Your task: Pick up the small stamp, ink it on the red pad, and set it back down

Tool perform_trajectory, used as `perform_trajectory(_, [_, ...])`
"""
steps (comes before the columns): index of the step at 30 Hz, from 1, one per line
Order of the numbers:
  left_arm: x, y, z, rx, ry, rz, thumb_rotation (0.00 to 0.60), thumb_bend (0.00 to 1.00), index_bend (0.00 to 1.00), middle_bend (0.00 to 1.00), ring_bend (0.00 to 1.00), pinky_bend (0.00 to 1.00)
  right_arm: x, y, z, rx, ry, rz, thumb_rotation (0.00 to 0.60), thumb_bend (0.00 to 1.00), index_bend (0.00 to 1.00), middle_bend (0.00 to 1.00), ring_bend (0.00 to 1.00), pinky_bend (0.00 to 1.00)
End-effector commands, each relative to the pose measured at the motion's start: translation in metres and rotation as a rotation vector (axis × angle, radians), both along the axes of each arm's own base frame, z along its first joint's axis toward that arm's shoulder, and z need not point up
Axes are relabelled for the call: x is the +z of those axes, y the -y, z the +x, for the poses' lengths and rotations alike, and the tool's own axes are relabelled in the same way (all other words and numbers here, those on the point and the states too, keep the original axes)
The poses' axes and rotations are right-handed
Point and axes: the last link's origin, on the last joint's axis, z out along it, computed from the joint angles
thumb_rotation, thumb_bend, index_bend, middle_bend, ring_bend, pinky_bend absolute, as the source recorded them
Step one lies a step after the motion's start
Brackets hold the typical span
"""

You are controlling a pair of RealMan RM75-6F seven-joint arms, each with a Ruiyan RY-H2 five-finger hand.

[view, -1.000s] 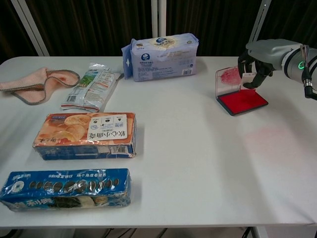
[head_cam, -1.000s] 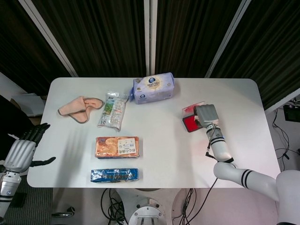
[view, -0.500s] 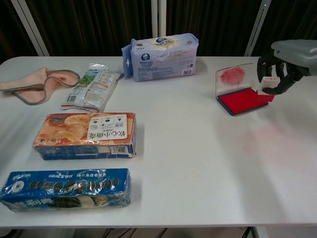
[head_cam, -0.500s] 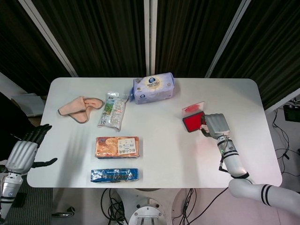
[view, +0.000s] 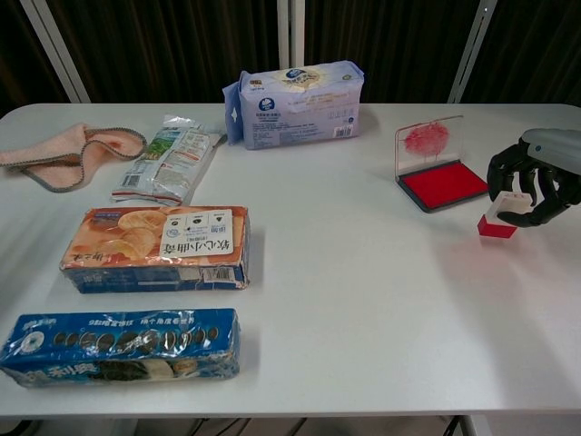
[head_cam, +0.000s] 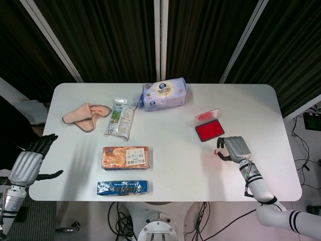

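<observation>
Small stamp (view: 502, 218) gripped upright in curled fingers (view: 508, 169) of right hand (view: 536, 177), red base down, touching or just above worktop (view: 363, 291) near right edge, just clear of red pad (view: 445, 184); left hand (head_cam: 27, 163) open, idle off left edge.
</observation>
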Motion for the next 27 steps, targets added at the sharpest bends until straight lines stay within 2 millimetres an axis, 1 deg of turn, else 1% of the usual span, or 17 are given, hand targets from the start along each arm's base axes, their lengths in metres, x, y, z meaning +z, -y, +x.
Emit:
perform_trajectory(1, [-0.0001,-0.0001,-0.0008,0.003,0.0,-0.001,0.502,0.02,0.06,0.07,0.08,0.18,-0.0097,-0.006,-0.0069,0.01,-0.016,0.021,0.6,0.37,0.69,0.55,0.57,0.61])
perform_trajectory(10, [-0.0006,-0.0007,-0.0014,0.002,0.005,0.0,0.503,0.02,0.06,0.07,0.08,0.18,-0.0125,-0.0072,-0.0012,0.03,-0.044,0.025,0.6,0.37,0.69,0.55,0.57,0.61])
perform_trajectory(20, [0.0011,0.0003,-0.0035,0.005,0.007,0.005,0.503,0.02,0.06,0.07,0.08,0.18,-0.0168,-0.0069,-0.0005,0.024,-0.071,0.039,0.6,0.37,0.69,0.55,0.57,0.61])
perform_trajectory(24, [0.0011,0.0005,-0.0044,0.007,0.008,0.006,0.504,0.02,0.06,0.07,0.08,0.18,-0.0174,-0.0059,0.0003,0.028,-0.079,0.044,0.6,0.36,0.68,0.55,0.57,0.61])
perform_trajectory(27, [0.001,0.0002,-0.0047,0.006,0.01,0.008,0.502,0.02,0.06,0.07,0.08,0.18,-0.018,-0.0052,0.0002,0.028,-0.087,0.052,0.6,0.35,0.64,0.53,0.56,0.61])
